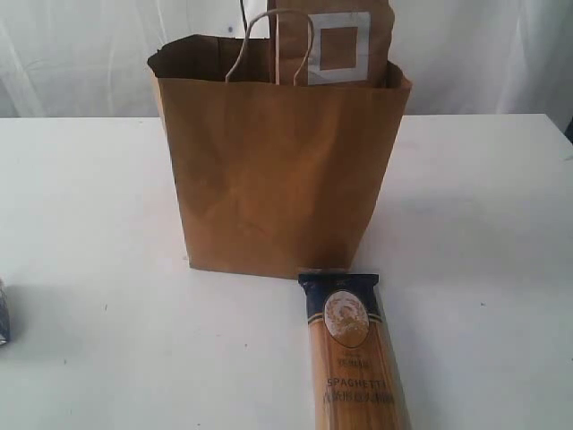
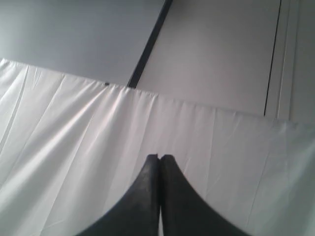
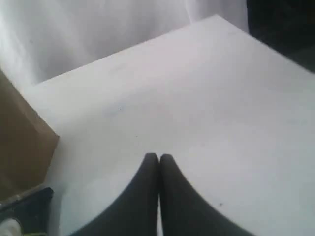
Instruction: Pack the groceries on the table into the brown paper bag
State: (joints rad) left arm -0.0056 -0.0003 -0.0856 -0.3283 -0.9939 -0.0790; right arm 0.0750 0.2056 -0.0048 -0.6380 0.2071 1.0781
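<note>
Spaghetti packet (image 1: pixel 352 354) lies flat on the white table (image 1: pixel 89 224) at the brown paper bag's (image 1: pixel 277 170) five o'clock, just beside its base. It looks long, light, brittle and slick-wrapped, so grip across the middle. Left gripper (image 2: pixel 160 156) and right gripper (image 3: pixel 158 155) are pinched closed and empty.

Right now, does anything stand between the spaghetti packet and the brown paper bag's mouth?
Nothing lies between them on the table. The spaghetti packet lies flat, one end at the foot of the brown paper bag. It must clear the bag's front wall, and the brown pouch seems to fill part of its mouth.
</note>
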